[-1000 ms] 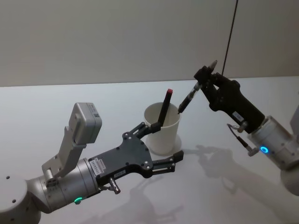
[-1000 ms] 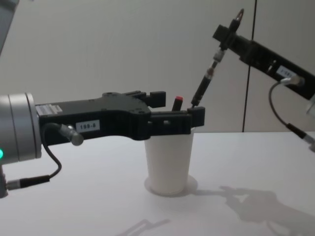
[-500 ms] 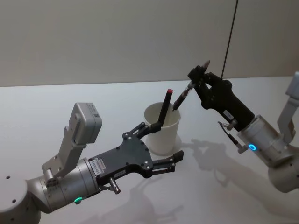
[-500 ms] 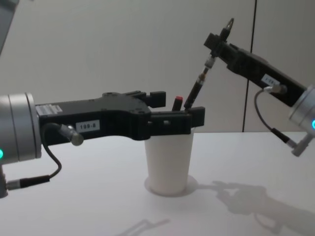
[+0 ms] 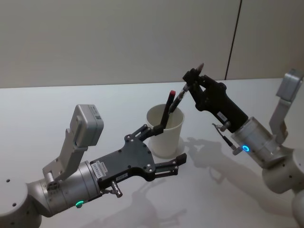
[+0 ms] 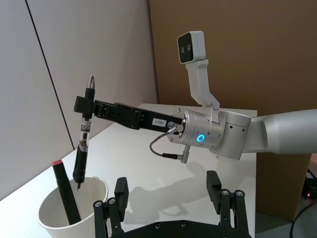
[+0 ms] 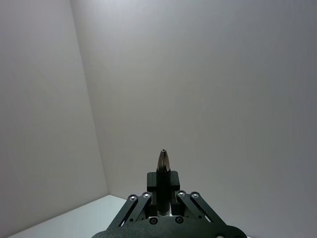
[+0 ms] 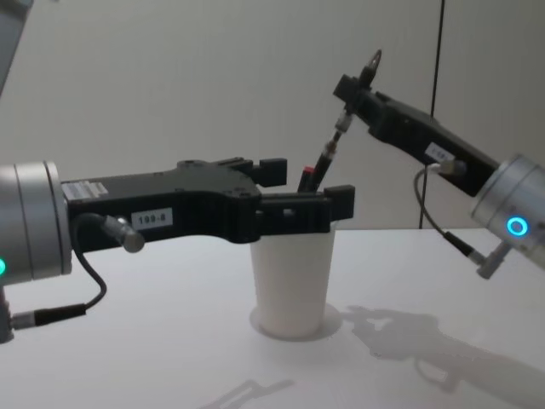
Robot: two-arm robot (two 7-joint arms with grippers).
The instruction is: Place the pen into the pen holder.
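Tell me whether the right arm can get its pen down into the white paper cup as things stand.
Probably yes. The right pincer holds the dark pen tilted with its lower end at the white paper cup's open mouth. The red-capped pen leans against the far side, and the left pincer flanks the cup at about rim height.

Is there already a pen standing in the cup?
Yes: a black pen with a red cap leans inside the cup, while the right hand holds a second pen above it.
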